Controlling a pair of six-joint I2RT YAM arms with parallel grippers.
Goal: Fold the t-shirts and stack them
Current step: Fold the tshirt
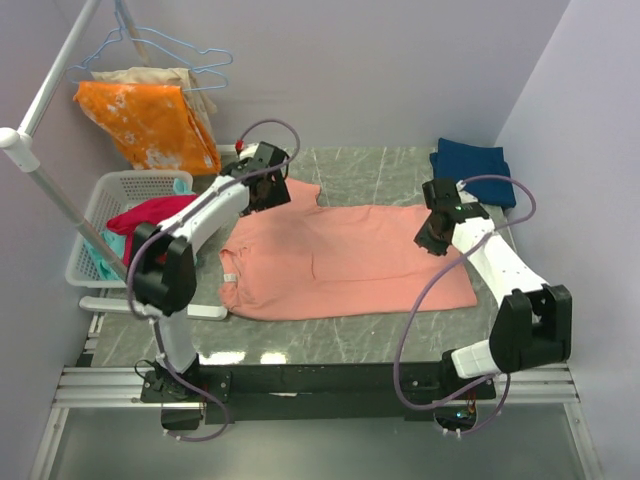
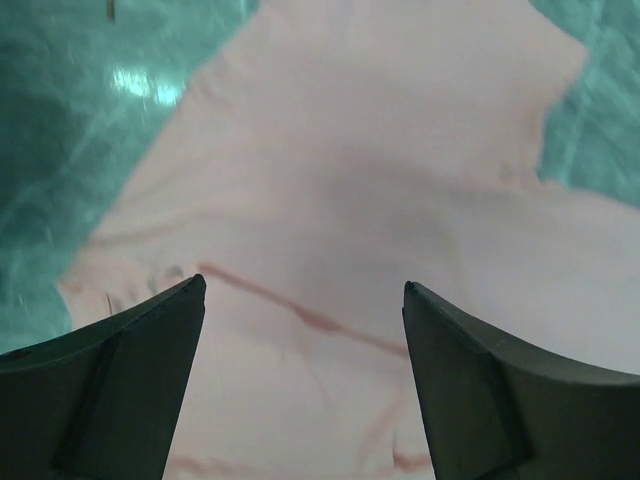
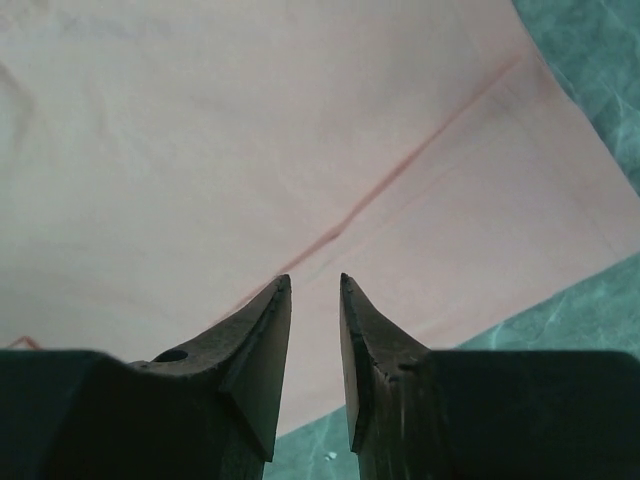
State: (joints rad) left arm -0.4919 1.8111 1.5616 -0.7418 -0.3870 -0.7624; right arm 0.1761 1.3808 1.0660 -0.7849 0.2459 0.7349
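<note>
The salmon-pink t-shirt lies spread flat across the middle of the green marble table. The dark navy t-shirt lies folded at the back right corner. My left gripper hovers over the pink shirt's back left sleeve; in the left wrist view it is wide open and empty above the pink cloth. My right gripper hovers over the shirt's right edge; in the right wrist view it stands open by a narrow gap, empty, above the shirt's hem.
A white laundry basket stands at the left with a magenta-red garment in it. An orange white-blotched cloth hangs from hangers at the back left. A white rack pole slants beside it. Walls close the back and right.
</note>
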